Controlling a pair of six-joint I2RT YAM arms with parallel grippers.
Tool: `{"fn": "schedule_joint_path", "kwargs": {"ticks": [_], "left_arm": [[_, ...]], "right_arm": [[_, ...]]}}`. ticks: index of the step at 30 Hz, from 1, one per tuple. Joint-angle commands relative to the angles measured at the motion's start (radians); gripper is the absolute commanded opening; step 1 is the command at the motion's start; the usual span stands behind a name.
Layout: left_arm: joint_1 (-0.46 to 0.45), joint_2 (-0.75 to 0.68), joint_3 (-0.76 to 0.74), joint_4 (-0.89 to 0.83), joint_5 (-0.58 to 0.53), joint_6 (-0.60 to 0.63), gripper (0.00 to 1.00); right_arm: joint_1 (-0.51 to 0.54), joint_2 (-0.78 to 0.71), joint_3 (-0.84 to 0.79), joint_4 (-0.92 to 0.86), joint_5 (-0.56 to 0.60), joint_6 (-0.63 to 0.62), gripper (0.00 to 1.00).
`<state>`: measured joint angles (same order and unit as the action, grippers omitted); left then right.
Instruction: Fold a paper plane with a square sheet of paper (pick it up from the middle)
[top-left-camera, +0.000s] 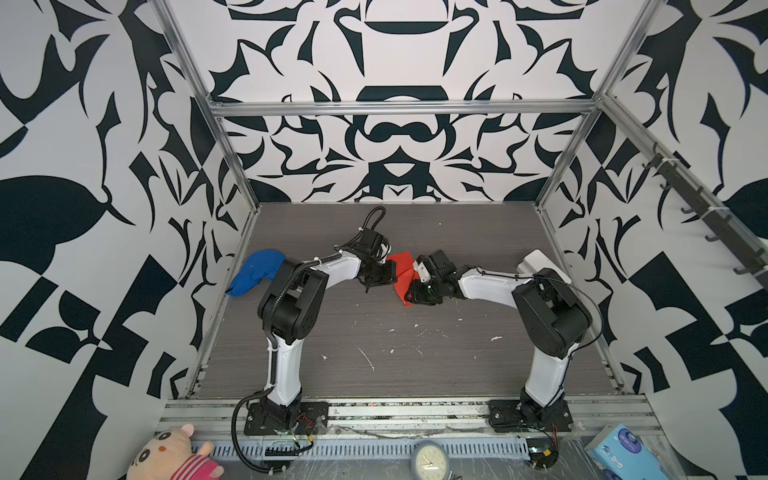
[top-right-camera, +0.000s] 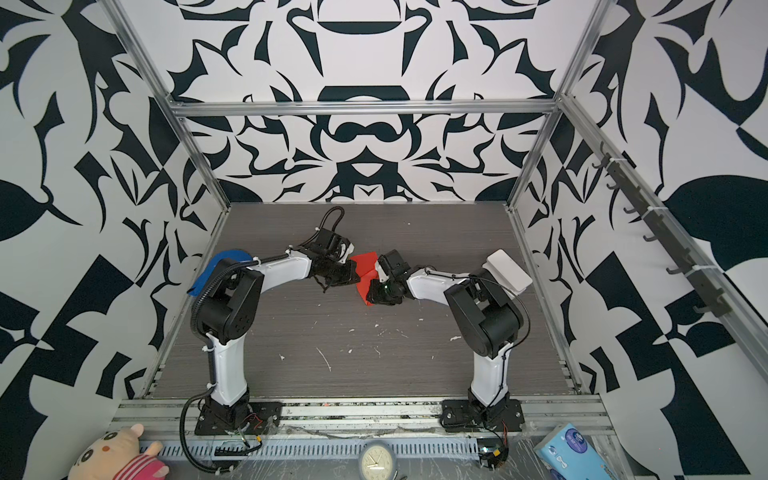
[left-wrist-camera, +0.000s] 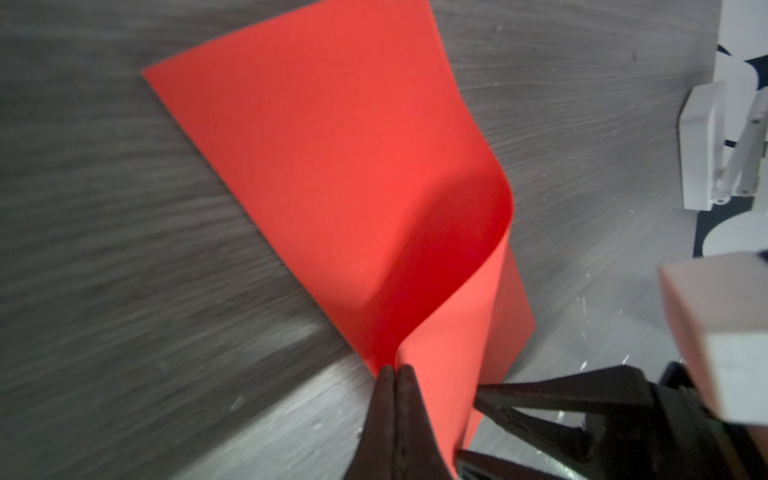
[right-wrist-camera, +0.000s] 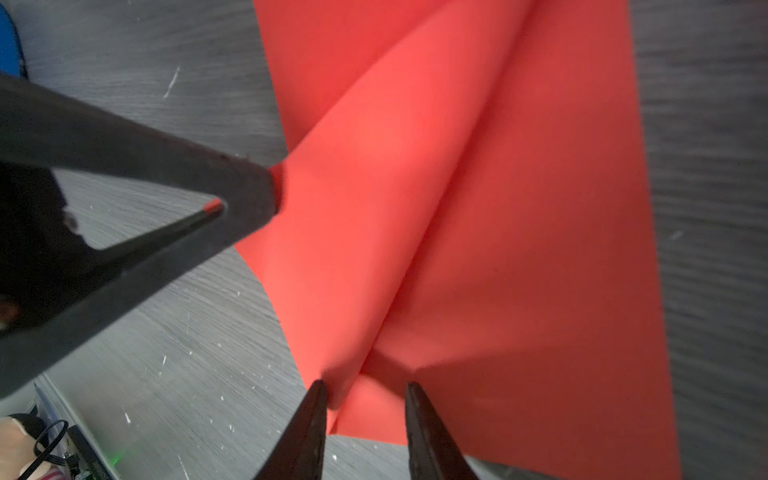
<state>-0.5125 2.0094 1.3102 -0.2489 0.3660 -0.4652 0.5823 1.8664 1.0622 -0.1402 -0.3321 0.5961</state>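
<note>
The square sheet of paper (top-left-camera: 402, 270) (top-right-camera: 365, 282) sits mid-table (top-left-camera: 374, 332), well apart from the white box (top-left-camera: 540, 266), and is plain bright red all over. In both top views its nearest corner lies on the grey wood grain as a sharp point. Just behind that corner, on the side facing the white box, the right gripper (right-wrist-camera: 365, 386) has its jaws apart, straddling a soft raised ridge that runs up the sheet (right-wrist-camera: 519, 228). Whether either finger presses the paper I cannot tell. On the side away from the white box, the left gripper (left-wrist-camera: 392, 370) is clamped on the sheet's edge, fingertips together, holding it up so the paper (left-wrist-camera: 353, 166) curls in a smooth S-bend with a shadowed hollow inside. The bends look rounded. Farther back the sheet lies low on the table, its far corner square. Farthest from the white box, beyond the left arm, lies the blue cloth lump (top-left-camera: 257, 270)
</note>
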Motion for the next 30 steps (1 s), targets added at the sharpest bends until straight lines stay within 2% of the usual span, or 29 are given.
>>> {"fn": "schedule_joint_path", "kwargs": {"ticks": [1, 11, 15, 21, 25, 28, 30], "left_arm": [[0.005, 0.036, 0.043, 0.014, 0.036, 0.052, 0.00], [0.005, 0.117, 0.116, -0.021, 0.043, 0.070, 0.00], [0.005, 0.069, 0.067, 0.003, 0.045, 0.052, 0.00], [-0.010, -0.052, -0.068, 0.065, 0.059, -0.006, 0.00], [-0.030, -0.097, -0.118, 0.100, 0.080, -0.037, 0.06], [-0.032, -0.108, -0.123, 0.130, 0.093, -0.056, 0.14], [-0.032, -0.107, -0.117, 0.138, 0.085, -0.056, 0.25]], "right_arm": [[-0.006, 0.046, -0.017, -0.095, 0.054, -0.014, 0.37], [-0.012, 0.031, 0.008, -0.078, 0.004, -0.016, 0.37], [-0.019, -0.053, 0.011, -0.022, -0.040, -0.013, 0.39], [-0.059, -0.132, -0.040, 0.006, 0.006, 0.050, 0.47], [-0.095, -0.130, -0.082, 0.079, -0.050, 0.033, 0.53], [-0.102, -0.103, -0.041, 0.047, -0.125, -0.063, 0.56], [-0.105, -0.095, -0.037, 0.041, -0.125, -0.092, 0.58]]}}
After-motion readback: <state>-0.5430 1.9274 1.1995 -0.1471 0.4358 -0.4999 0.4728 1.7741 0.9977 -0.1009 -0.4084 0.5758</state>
